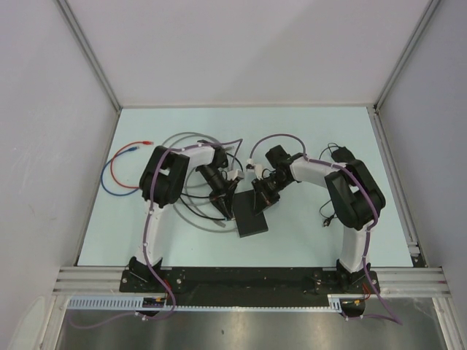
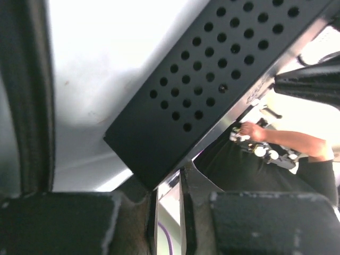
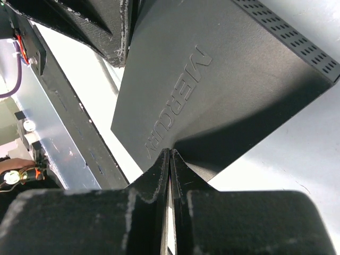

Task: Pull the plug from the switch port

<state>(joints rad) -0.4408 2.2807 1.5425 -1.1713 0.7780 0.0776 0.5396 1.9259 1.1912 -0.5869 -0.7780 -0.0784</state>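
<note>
The switch [image 1: 252, 221] lies on the table [image 1: 314, 131] between my left jaws and my right jaws. From above they cover its far end, so I cannot make out which edge carries the sockets. My right jaws are pressed fully together, fingertips [image 3: 157, 171] at the near edge of its lettered top face, while my left jaws stand only a thin slit apart at a corner of its perforated side, and I cannot tell whether they pinch anything.
</note>
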